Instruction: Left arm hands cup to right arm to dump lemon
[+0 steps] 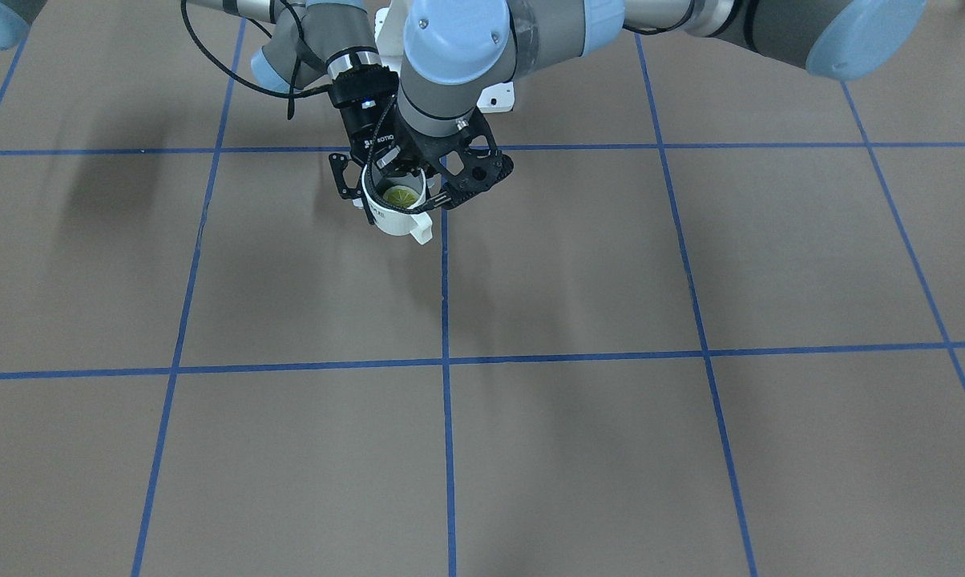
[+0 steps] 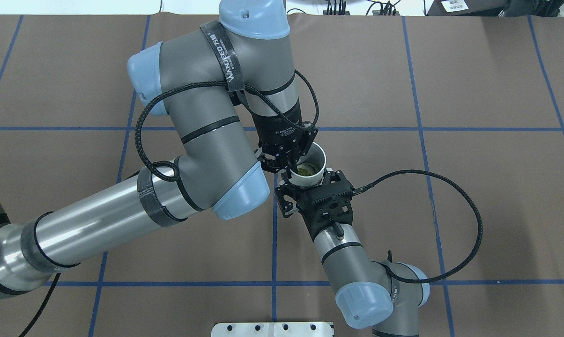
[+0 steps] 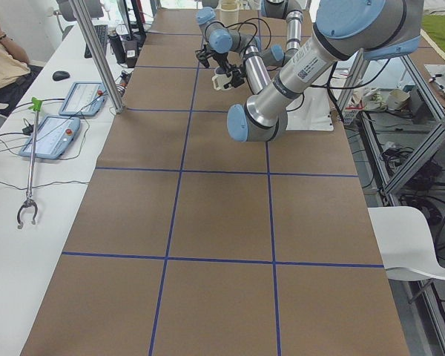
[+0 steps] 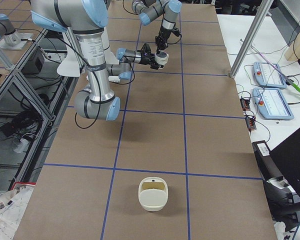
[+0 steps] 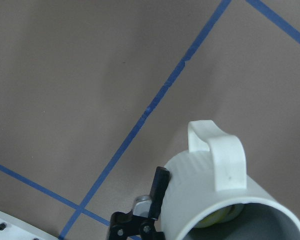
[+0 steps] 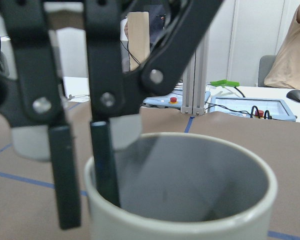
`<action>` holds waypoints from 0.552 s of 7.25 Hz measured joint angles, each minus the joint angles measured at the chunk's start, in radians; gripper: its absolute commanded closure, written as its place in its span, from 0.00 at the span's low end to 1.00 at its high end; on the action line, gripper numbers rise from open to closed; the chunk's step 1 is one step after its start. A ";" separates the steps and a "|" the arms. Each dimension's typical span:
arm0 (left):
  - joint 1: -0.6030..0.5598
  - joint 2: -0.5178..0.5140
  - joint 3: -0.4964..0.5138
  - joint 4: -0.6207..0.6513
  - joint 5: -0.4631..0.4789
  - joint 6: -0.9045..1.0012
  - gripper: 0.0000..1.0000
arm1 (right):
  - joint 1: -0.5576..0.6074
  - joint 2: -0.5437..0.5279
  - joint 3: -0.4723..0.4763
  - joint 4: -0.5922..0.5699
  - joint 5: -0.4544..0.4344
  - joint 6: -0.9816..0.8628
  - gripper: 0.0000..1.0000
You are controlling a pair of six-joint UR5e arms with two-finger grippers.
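Cup [image 2: 317, 159] hanging above the desk [image 1: 691, 449], passing between pincers
The left pincer [image 2: 291, 168] is opening to let go of the cup's rim; the right pincer [image 2: 310, 186] is straddling its wall, and I cannot tell whether it is gripping. It should be clamping firmly, keeping the lemon [image 2: 306, 169] inside level, before the left is fully releasing. A cream tub [image 4: 153, 194] is sitting well apart from the cup.

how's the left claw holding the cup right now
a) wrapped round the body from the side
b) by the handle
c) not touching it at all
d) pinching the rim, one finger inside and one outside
d: the right wrist view shows the left claw reaching down onto the cup, with one finger inside the mouth and the other outside the wall.
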 measured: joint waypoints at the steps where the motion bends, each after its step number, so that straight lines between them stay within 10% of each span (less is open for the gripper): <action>1: -0.004 0.001 -0.034 0.002 0.003 0.000 0.00 | 0.000 0.000 -0.004 0.000 -0.002 -0.001 0.81; 4: -0.082 0.011 -0.201 0.007 0.006 -0.001 0.00 | 0.013 -0.012 0.008 0.009 -0.004 -0.007 0.81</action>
